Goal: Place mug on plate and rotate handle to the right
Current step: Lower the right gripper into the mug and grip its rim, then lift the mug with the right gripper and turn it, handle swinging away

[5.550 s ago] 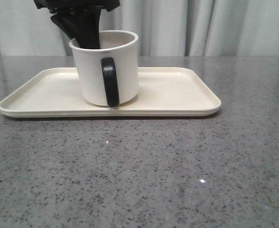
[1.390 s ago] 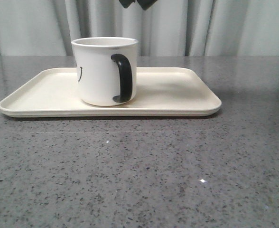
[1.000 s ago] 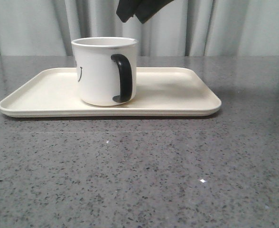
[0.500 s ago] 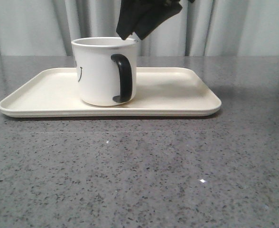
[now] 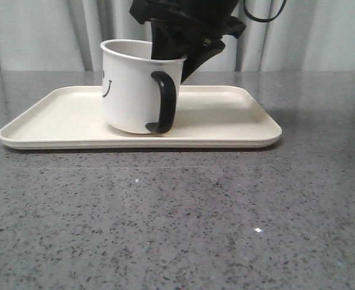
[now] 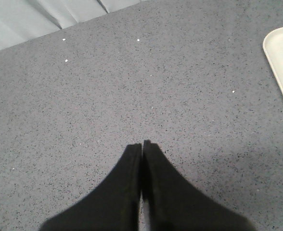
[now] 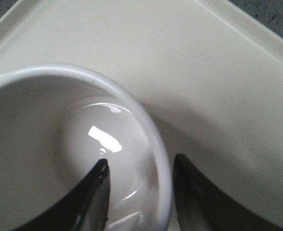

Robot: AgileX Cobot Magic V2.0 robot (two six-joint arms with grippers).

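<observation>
The right gripper straddled the white smiley-face mug's rim, tilting it on the cream rectangular plate; stiff, slick ceramic, best pinched at the wall.

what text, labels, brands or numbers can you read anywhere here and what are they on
None: no words, brand names or numbers show in any view.
The only printed mark is a black smiley face on the side of the white mug, partly turned away from the front view; it is a drawing, not text.
The plate, the black handle and the grippers carry no readable marking.
</observation>
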